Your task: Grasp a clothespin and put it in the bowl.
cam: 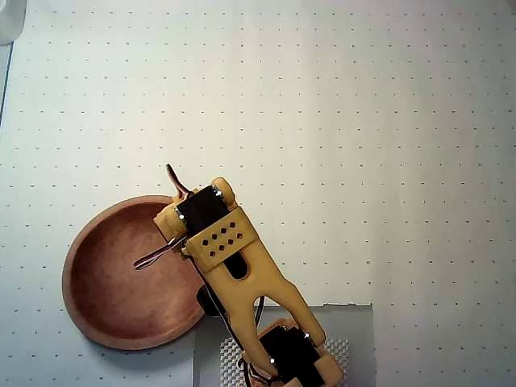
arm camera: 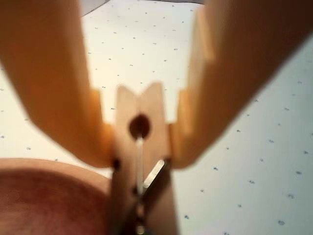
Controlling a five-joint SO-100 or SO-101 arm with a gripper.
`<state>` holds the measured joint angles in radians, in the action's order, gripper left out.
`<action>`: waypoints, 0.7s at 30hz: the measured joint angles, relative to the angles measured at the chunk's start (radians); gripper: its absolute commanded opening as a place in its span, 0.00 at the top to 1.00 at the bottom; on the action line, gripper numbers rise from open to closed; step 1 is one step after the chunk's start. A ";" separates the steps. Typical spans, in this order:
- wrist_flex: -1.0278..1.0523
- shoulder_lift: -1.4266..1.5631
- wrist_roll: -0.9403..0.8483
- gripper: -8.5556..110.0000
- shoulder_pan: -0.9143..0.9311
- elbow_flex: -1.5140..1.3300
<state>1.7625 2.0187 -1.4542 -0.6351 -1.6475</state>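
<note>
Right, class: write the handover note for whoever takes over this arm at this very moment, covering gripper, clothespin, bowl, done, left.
Gripper: shut on the clothespin, both fingers pressing its sides in the wrist view.
Bowl: on the dotted mat, lower left in the overhead view; nothing can be seen inside it. The arm's head sits over its right rim.
Done: the grasp.
Left: move over the bowl's middle, open the gripper, drop the clothespin in.

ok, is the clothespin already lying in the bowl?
No: in the wrist view the clothespin is clamped between the jaws, held up beside the bowl rim rather than resting inside it.
</note>
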 measured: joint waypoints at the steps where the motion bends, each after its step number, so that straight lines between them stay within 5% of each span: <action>1: 0.000 0.000 -0.002 0.95 -0.011 0.000; 21: -0.005 -0.249 -0.002 0.95 -0.204 0.000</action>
<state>1.7579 1.7702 -1.4557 -0.8391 -1.6475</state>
